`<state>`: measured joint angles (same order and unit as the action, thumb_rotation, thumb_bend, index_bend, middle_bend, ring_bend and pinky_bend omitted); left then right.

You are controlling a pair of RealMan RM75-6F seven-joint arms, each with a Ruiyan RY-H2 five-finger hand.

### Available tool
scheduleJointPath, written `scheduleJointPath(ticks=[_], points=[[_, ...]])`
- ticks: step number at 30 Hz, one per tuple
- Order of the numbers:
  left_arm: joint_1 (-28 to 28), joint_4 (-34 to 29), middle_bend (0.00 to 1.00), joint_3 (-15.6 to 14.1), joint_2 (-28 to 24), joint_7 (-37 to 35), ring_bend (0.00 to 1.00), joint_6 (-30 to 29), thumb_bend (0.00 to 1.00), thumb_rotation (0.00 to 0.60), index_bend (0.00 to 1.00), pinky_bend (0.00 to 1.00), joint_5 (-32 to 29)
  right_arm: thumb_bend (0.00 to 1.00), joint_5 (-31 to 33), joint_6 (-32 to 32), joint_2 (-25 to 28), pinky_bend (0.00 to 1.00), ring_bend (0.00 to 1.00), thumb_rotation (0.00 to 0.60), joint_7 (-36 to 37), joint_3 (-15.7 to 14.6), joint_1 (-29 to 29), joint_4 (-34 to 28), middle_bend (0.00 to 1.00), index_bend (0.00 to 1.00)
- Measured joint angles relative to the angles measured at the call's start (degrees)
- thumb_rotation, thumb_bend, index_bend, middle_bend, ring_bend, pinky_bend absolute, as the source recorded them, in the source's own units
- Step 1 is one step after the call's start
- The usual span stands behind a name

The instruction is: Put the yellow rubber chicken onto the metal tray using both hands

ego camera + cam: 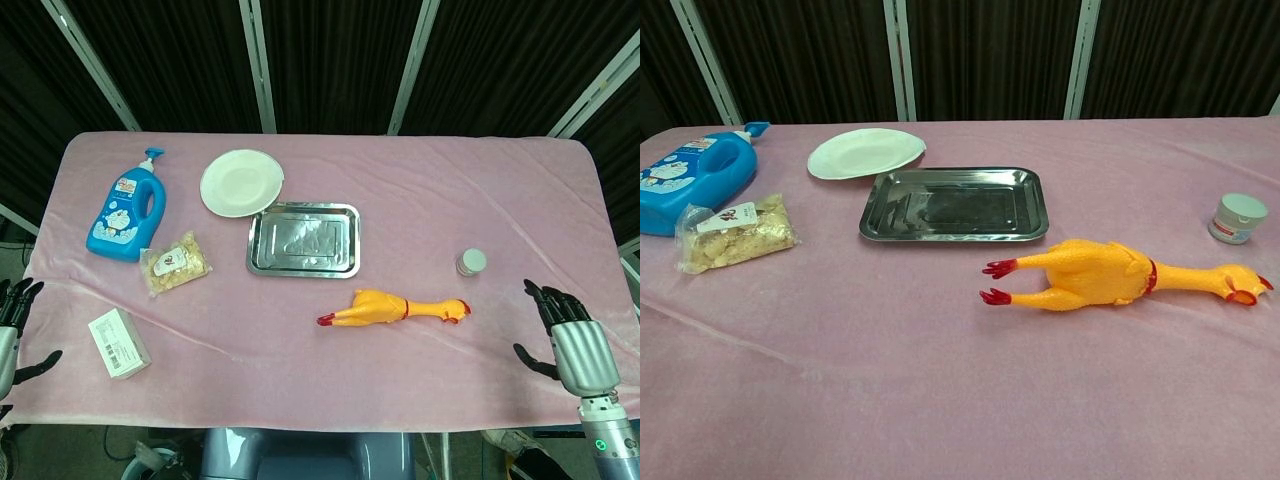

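The yellow rubber chicken lies on its side on the pink cloth, red feet to the left, head to the right. The empty metal tray sits just behind it, towards the left. My right hand hovers at the table's front right edge, fingers spread, holding nothing, well right of the chicken. My left hand shows at the far left edge, fingers apart and empty, far from both. Neither hand appears in the chest view.
A white plate lies behind the tray. A blue bottle, a snack bag and a white box are on the left. A small white-capped jar stands right of the chicken.
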<state>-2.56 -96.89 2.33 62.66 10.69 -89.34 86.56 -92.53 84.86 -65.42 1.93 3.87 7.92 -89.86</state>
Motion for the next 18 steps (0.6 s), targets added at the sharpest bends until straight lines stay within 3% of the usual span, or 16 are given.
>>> scheduleJointPath(ticks=[10,18], points=[[-0.4,-0.2,0.08,0.4,-0.6,-0.3,0.01,0.7,0.06,0.600,0.10,0.06,-0.6,0.26,-0.1,-11.8,0.4,0.22,0.16,0.600,4.7,2.3,9.2,-0.6,0.22,0.01],[-0.8,-0.7,0.08,1.1,-1.9,-0.2,0.01,1.0,0.06,0.600,0.10,0.06,-1.2,0.26,1.7,-25.4,-2.8,0.22,0.16,0.600,8.0,2.5,17.4,3.4,0.22,0.05]])
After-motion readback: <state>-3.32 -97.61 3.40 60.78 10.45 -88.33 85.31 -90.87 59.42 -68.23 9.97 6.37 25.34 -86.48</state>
